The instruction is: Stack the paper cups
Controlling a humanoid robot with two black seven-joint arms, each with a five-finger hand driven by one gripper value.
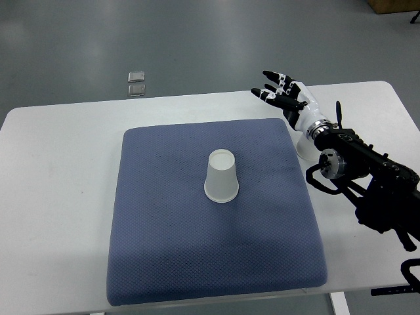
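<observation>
A white paper cup (222, 177) stands upside down near the middle of the blue padded mat (164, 249), with its narrow base facing up. My right hand (274, 89) hovers over the far right of the table, past the mat's back right corner. Its fingers are spread and hold nothing, well apart from the cup. The black right forearm (367, 170) runs in from the right edge. A white shape (304, 146) sits partly hidden under the wrist, just off the mat's right edge; I cannot tell what it is. The left arm is out of view.
The mat lies on a white table (59, 197), with bare tabletop to its left and along the back. Two small grey squares (136, 83) lie on the floor beyond the table's far edge. A brown box corner (394, 5) shows at the top right.
</observation>
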